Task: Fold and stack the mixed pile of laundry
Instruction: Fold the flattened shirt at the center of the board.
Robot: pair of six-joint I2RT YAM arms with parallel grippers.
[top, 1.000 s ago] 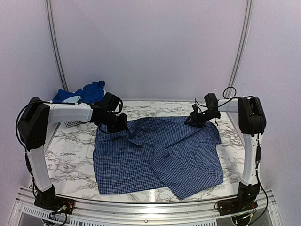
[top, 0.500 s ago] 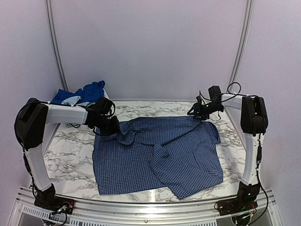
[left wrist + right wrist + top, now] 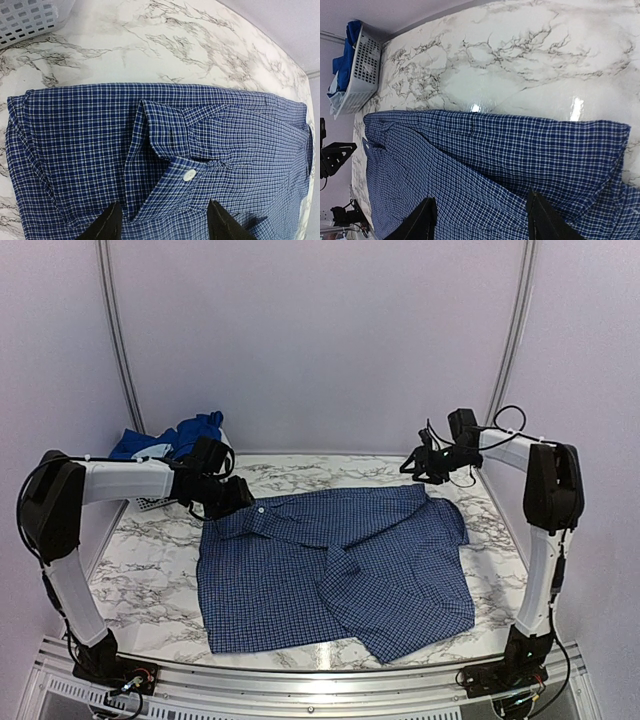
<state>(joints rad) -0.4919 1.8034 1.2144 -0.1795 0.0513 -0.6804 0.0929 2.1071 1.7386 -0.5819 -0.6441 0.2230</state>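
The marble table [image 3: 150, 560] takes up most of the workspace, and the navy check shirt [image 3: 300, 570] is spread flat across its middle. The hem lies toward the arm bases and the collar edge runs left to right along the far side. A panel or sleeve is doubled over the right half, so the outline there is uneven. The white slatted basket [image 3: 365, 75] stands at the far left corner, well apart from the shirt, with the royal blue clothes [image 3: 195, 432] heaped in it. The left gripper [image 3: 235, 498] is positioned over the far left shoulder and the right gripper [image 3: 425, 468] over the far right corner. The far edge of the shirt therefore spans the gap between them, and the body of the shirt extends from both toward the near edge. Both sets of jaws are seen spread wide with nothing held. In the left wrist view a sleeve cuff and its white button [image 3: 189, 175] lie just ahead of the fingers [image 3: 112, 222], so the left arm is judged the nearer for a cuff pickup. Neither gripper touches the cloth, as the fingertips of both are held above it. Most of the basket is hidden behind the left arm, and individual garments inside it cannot be separated.
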